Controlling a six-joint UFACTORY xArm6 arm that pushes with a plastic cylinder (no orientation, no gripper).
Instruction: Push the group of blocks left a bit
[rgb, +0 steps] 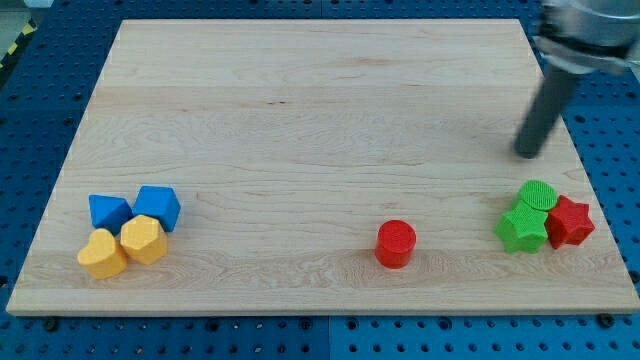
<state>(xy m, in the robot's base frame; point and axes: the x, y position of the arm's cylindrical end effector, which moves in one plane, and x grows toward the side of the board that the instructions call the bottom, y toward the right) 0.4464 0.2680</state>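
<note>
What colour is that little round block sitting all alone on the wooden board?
Red. The red cylinder stands alone near the view's bottom, seen in the one camera view.

Wooden board (300, 120) under blue, yellow, red, green blocks.

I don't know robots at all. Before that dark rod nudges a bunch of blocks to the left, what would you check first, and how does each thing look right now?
1. My tip is visible on the wooden board: ok.
2. Which group is meant: cannot tell. Two clusters exist.
3. Right cluster is tight: ok. The green cylinder, green star-shaped block and red star-shaped block touch.
4. Tip is on that cluster's right side for a leftward push: not ok. It sits above it, toward the view's top.
5. Path to the left: not ok. The lone red cylinder stands in the way.
6. Left cluster of blue block, blue block, yellow block and yellow block has little board to its left: not ok.
</note>
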